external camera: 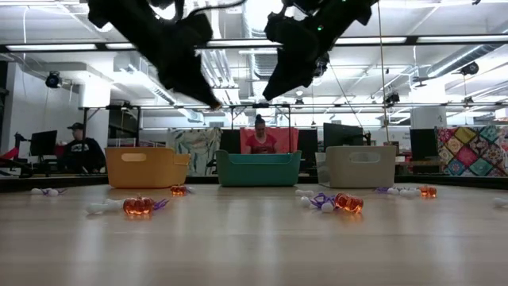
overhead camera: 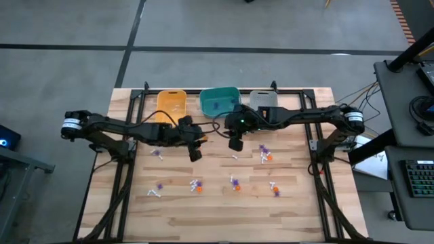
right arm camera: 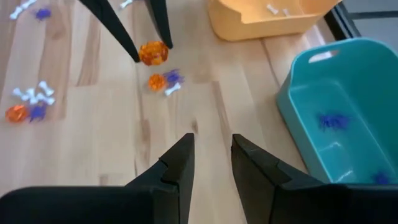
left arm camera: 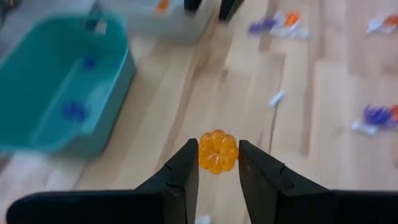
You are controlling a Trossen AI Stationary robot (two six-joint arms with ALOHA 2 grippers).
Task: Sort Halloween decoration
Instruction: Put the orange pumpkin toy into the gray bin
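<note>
The Halloween decoration is many tiny orange, purple-blue and white trinkets (overhead camera: 196, 184) scattered over the wooden table (overhead camera: 224, 217). My left gripper (left arm camera: 217, 157) hangs above the table's middle, in front of the yellow bin (overhead camera: 171, 103), and is shut on a small orange pumpkin (left arm camera: 217, 151). My right gripper (right arm camera: 211, 146) hovers close by, in front of the teal bin (overhead camera: 219, 100), open with nothing between its fingers. From the right wrist view the pumpkin (right arm camera: 153, 53) shows at the left gripper's fingertips. My left gripper pinches the orange pumpkin's two opposite sides (left arm camera: 203, 153) between its two fingers, at their free ends. The fingers slant downward from the table's left. The pumpkin is lifted clear of the table.
Three bins stand in a row at the far edge: yellow with white trinkets (right arm camera: 273, 9), teal with purple-blue ones (right arm camera: 329, 119), and grey (overhead camera: 264, 100). Loose trinkets lie across the table's middle and near half (overhead camera: 274, 188). People sit in the room behind.
</note>
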